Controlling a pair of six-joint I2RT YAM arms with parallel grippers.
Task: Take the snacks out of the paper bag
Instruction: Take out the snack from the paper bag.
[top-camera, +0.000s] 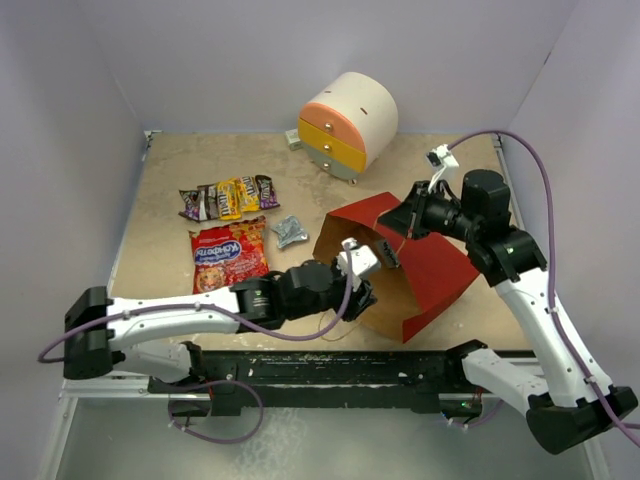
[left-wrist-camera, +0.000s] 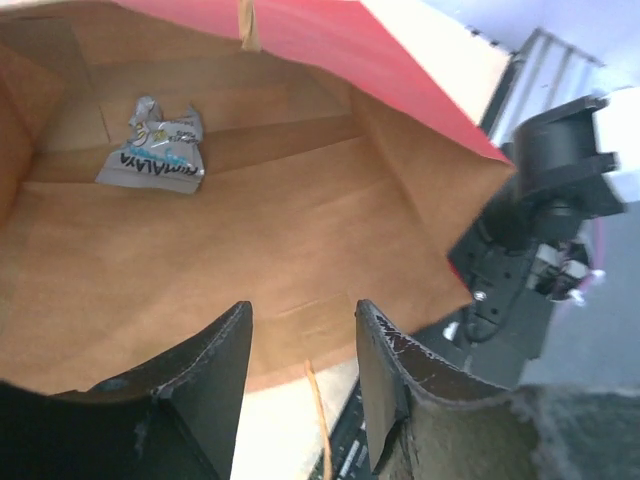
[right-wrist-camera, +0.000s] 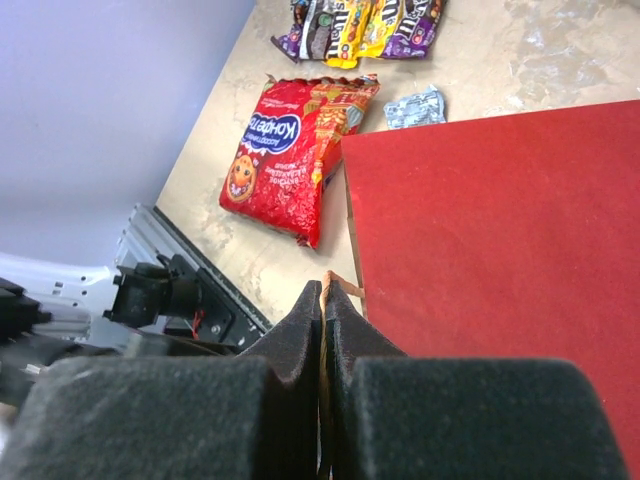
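So, your tall red paper bag with kraft inside (top-camera: 430, 262) is tipped on its side on the right half of the beige tabletop (top-camera: 180, 160), mouth facing left. One crinkly silver foil packet (left-wrist-camera: 155, 152) sits deep inside it. A second foil packet (top-camera: 290, 231) is on the table just left of the bag. The large red crisp packet (top-camera: 229, 255) is left of that, with the row of small candy packets (top-camera: 228, 198) behind it. The round white cabinet with orange-yellow drawers (top-camera: 350, 125) stands behind the bag. Your left gripper (left-wrist-camera: 300, 325) is at the mouth, your right gripper (right-wrist-camera: 322, 295) at the upper edge.
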